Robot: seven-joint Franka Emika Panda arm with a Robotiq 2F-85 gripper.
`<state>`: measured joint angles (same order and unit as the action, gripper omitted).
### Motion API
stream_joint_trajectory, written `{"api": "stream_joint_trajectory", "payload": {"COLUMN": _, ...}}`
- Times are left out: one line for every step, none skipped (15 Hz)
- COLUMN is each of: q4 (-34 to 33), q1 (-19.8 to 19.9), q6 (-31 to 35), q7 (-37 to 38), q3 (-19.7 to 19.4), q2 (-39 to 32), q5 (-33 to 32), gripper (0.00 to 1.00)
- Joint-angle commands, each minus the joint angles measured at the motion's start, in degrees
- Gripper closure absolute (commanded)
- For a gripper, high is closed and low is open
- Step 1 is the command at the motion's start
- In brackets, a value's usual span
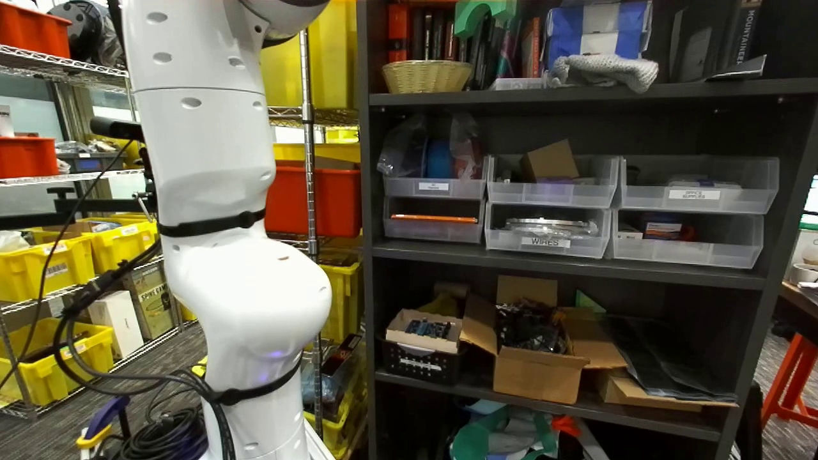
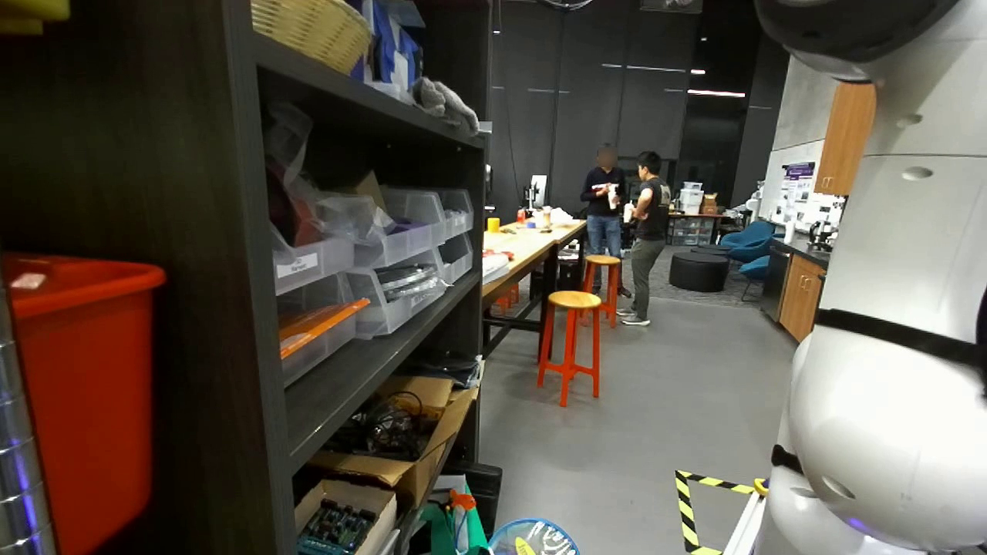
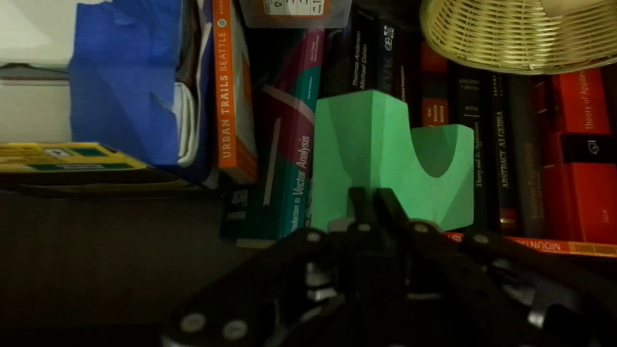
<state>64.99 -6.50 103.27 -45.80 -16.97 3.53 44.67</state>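
My gripper (image 3: 371,192) rises from the bottom of the wrist view, its two fingers almost together. At the tips in the image is a light green block (image 3: 347,144) with a rounded notch in one side. Whether the tips touch it cannot be told. In an exterior view the same green block (image 1: 484,18) shows high on the top shelf, against the books. Beside it in the wrist view are a teal and maroon book (image 3: 294,168) and dark book spines (image 3: 501,159). The gripper is outside both exterior views.
A wicker basket (image 3: 520,33) and an orange book (image 3: 226,106) flank the green block. A blue and white package (image 3: 125,86) lies further left. Below the top shelf (image 1: 575,94) are clear plastic bins (image 1: 553,188) and an open cardboard box (image 1: 540,374).
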Motion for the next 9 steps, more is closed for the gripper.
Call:
{"api": "stream_joint_trajectory", "payload": {"q4": -0.2, "q1": 0.73, "q6": 1.17, "q7": -0.24, "q3": -1.1, "q2": 0.32, "q5": 2.12, "gripper": 0.98}}
{"api": "stream_joint_trajectory", "payload": {"q4": -0.15, "q1": 0.8, "q6": 1.58, "q7": -0.22, "q3": -1.39, "q2": 0.29, "q5": 2.29, "gripper": 0.98}}
{"api": "stream_joint_trajectory", "payload": {"q4": -0.19, "q1": 0.98, "q6": 2.15, "q7": -0.11, "q3": -1.67, "q2": 0.31, "q5": 2.47, "gripper": 0.98}}
{"api": "stream_joint_trajectory", "payload": {"q4": -0.24, "q1": 1.09, "q6": 2.61, "q7": -0.01, "q3": -2.0, "q2": 0.25, "q5": 2.72, "gripper": 0.98}}
{"api": "stream_joint_trajectory", "payload": {"q4": -0.44, "q1": 1.26, "q6": 2.87, "q7": 0.13, "q3": -2.44, "q2": 0.08, "q5": 3.36, "gripper": 0.98}}
{"api": "stream_joint_trajectory", "payload": {"q4": -0.48, "q1": 1.3, "q6": 3.14, "q7": 0.23, "q3": -2.82, "q2": 0.05, "q5": 3.83, "gripper": 0.98}}
{"api": "stream_joint_trajectory", "payload": {"q4": -0.48, "q1": 1.28, "q6": 3.34, "q7": 0.26, "q3": -3.15, "q2": 0.0, "q5": 4.2, "gripper": 0.98}}
{"api": "stream_joint_trajectory", "payload": {"q4": -0.6, "q1": 1.31, "q6": 3.15, "q7": 0.29, "q3": -3.4, "q2": -0.1, "q5": 4.35, "gripper": 0.98}}
{"api": "stream_joint_trajectory", "payload": {"q4": -0.47, "q1": 1.24, "q6": 3.35, "q7": 0.25, "q3": -3.54, "q2": 0.01, "q5": 4.29, "gripper": 0.98}}
